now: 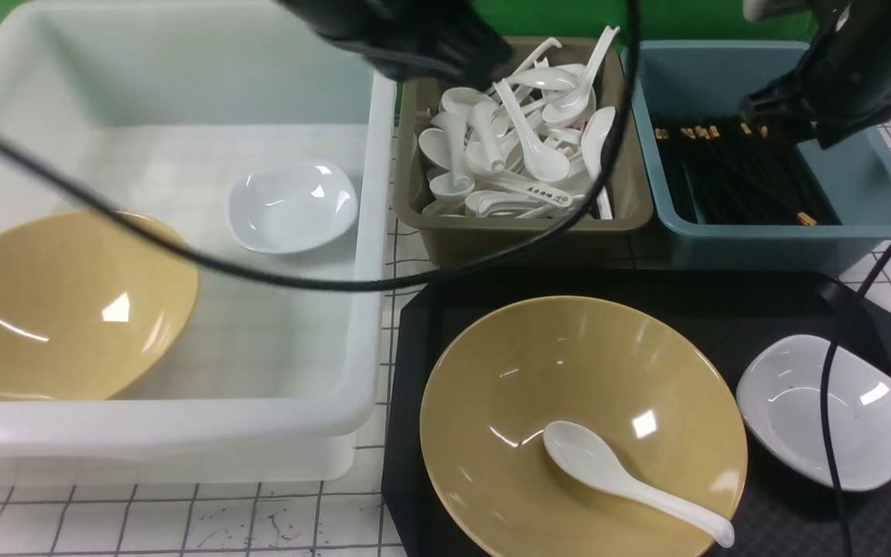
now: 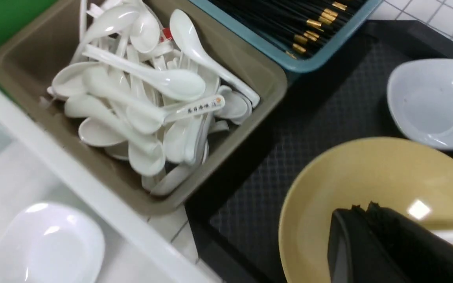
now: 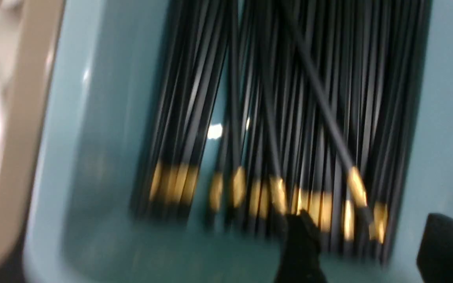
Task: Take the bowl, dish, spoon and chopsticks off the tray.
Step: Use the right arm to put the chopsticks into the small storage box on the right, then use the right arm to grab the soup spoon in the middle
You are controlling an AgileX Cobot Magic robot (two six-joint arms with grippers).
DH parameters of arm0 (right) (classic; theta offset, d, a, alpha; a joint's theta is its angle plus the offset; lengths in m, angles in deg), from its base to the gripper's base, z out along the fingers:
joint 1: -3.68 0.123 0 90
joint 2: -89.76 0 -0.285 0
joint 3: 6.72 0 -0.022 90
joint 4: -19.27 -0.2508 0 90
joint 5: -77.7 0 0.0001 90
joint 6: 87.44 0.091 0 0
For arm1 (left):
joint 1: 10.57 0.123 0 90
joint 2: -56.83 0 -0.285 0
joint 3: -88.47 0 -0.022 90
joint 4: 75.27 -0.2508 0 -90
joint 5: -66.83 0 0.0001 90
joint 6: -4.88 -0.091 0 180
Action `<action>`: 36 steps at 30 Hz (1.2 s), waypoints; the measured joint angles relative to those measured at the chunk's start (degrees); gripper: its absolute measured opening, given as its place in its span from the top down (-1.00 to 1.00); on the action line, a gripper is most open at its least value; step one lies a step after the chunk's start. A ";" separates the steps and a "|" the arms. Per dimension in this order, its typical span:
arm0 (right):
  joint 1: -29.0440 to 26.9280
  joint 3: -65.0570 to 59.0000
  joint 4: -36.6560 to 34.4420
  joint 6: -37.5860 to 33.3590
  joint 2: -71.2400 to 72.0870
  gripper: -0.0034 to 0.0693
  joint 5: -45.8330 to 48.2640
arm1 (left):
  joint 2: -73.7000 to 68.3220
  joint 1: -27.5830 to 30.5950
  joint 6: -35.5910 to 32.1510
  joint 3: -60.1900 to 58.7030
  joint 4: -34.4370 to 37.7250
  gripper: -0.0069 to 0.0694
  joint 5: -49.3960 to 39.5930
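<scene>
Bowl (image 1: 523, 371) is nearest you on the tray (image 1: 408, 433), spoon (image 1: 616, 480) lying in it; likely rigid, slick, chippable and the heaviest piece, so lift the spoon first by its handle, then pinch the bowl's rim. Dish (image 1: 832, 410) sits beside it, probably light and slippery: take one edge. Farther off, your left gripper (image 2: 362, 208) is closed on nothing; your right gripper (image 3: 368, 224) has its fingers apart over the chopsticks (image 3: 273, 157) in the blue bin (image 1: 755, 244)

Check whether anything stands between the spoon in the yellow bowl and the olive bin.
The bowl's wall, tray's rim and bin's near wall do, so the spoon needs lifting over them. A black cable crosses the front view there; its depth is unclear.
</scene>
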 joint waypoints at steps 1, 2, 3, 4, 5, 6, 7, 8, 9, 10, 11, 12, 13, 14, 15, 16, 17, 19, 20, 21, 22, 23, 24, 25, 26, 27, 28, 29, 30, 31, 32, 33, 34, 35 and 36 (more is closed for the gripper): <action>0.21 -0.09 -0.47 -1.25 0.83 -0.33 1.43 | 1.51 0.00 0.00 -1.57 -0.06 0.85 -0.13; 0.71 -0.55 -1.52 -2.64 2.37 -0.33 3.11 | 4.10 0.00 0.00 -3.34 -0.08 0.85 -0.13; 1.73 -1.70 -3.37 -3.92 4.96 -0.33 4.19 | 7.26 0.00 0.06 -6.96 -0.15 0.85 -0.13; 2.29 -2.82 -4.57 -4.57 6.20 -0.33 4.45 | 9.39 0.00 0.20 -8.71 -0.15 0.85 -0.13; 3.14 -3.80 -5.44 -5.16 7.96 -0.33 4.69 | 11.50 0.00 0.42 -11.80 -0.09 0.85 -0.07; 4.98 -6.93 -7.45 -6.14 11.18 -0.33 4.89 | 14.60 0.00 0.73 -15.71 0.09 0.85 0.07; 5.56 -7.78 -7.90 -6.30 12.14 -0.33 4.88 | 16.10 0.00 0.85 -17.74 0.10 0.85 0.20; 7.49 -10.05 -9.06 -6.78 14.99 -0.33 4.96 | 18.47 0.00 0.99 -21.12 0.28 0.85 0.73; 9.25 -12.98 -9.88 -7.02 17.76 -0.33 5.11 | 21.11 0.00 1.11 -25.15 0.56 0.85 1.43; 11.19 -15.53 -10.21 -7.09 19.53 -0.33 5.15 | 22.35 0.00 1.16 -27.12 0.88 0.85 1.83; 13.26 -18.16 -10.44 -7.13 21.97 -0.33 5.25 | 25.32 0.00 1.16 -31.45 1.34 0.85 3.12; 15.85 -21.41 -10.50 -7.17 24.07 -0.33 5.25 | 26.60 0.00 1.16 -34.25 1.58 0.85 4.14; 16.29 -21.41 -10.50 -7.17 24.07 -0.33 5.25 | 26.91 0.00 1.16 -34.79 1.66 0.85 4.35; 17.65 -23.59 -10.50 -7.22 25.25 -0.33 5.25 | 28.04 0.00 1.16 -36.81 1.78 0.85 5.26; 22.12 -28.95 -10.61 -7.31 27.08 -0.34 5.33 | 30.07 0.00 1.40 -40.64 2.00 0.85 7.26; 24.24 -31.47 -10.64 -7.31 27.67 -0.34 5.33 | 30.86 0.00 1.54 -42.34 2.33 0.85 8.22; 24.24 -31.47 -10.64 -7.31 27.67 -0.34 5.33 | 31.00 0.00 1.56 -42.64 2.42 0.85 8.43; 28.83 -37.20 -10.64 -7.31 27.85 -0.35 4.48 | 31.76 0.00 1.85 -45.41 3.70 0.85 10.38; 29.93 -38.71 -10.64 -7.34 27.80 -0.35 3.82 | 31.76 0.00 1.98 -45.92 4.18 0.85 10.98; 30.20 -38.71 -10.64 -7.34 27.79 -0.35 3.60 | 31.76 0.00 1.98 -46.02 4.42 0.85 11.11; 32.24 -42.09 -10.17 -7.41 27.11 -0.35 0.65 | 31.64 0.00 2.15 -46.78 5.06 0.85 12.00; 32.24 -42.09 -10.10 -7.41 27.01 -0.35 0.39 | 31.56 0.00 2.15 -46.88 5.06 0.85 12.16; 32.60 -42.83 -9.96 -7.41 26.33 -0.35 -0.53 | 31.44 0.00 2.15 -47.04 5.45 0.85 12.54; 32.71 -43.14 -9.91 -7.53 25.65 -0.35 -1.43 | 31.44 0.00 2.15 -47.17 5.51 0.85 12.80; 32.70 -43.27 -9.78 -7.53 24.92 -0.35 -2.03 | 31.44 0.00 2.15 -47.17 5.64 0.85 12.94; 32.70 -43.33 -9.76 -7.53 24.12 -0.35 -2.91 | 31.38 0.00 2.15 -47.17 5.71 0.85 13.17; 32.70 -43.33 -9.76 -7.53 23.46 -0.35 -3.48 | 31.38 0.00 2.15 -47.17 5.77 0.85 13.31; 32.70 -43.33 -9.76 -7.53 22.84 -0.35 -4.00 | 31.32 0.00 2.15 -47.17 5.89 0.85 13.44; 32.70 -43.33 -9.76 -7.53 21.72 -0.35 -4.57 | 31.28 0.00 2.15 -47.17 5.91 0.85 13.55; 32.70 -43.33 -9.76 -7.53 21.20 -0.35 -4.67 | 31.28 0.00 2.15 -47.17 5.96 0.85 13.55; 32.70 -43.33 -9.76 -7.59 20.17 -0.35 -4.72 | 31.28 0.00 2.15 -47.17 6.06 0.85 13.62; 32.70 -43.33 -9.76 -7.64 19.46 -0.35 -4.72 | 31.28 0.00 2.15 -47.17 6.06 0.85 13.66; 32.70 -43.33 -9.76 -8.11 18.58 -0.35 -4.72 | 31.28 0.00 2.15 -47.17 6.06 0.85 13.66; 32.70 -43.33 -9.76 -8.38 18.06 -0.35 -4.73 | 31.28 0.00 2.15 -47.17 6.06 0.85 13.66; 32.70 -43.33 -9.76 -8.70 16.86 -0.32 -4.79 | 31.28 0.00 2.15 -47.17 6.10 0.85 13.69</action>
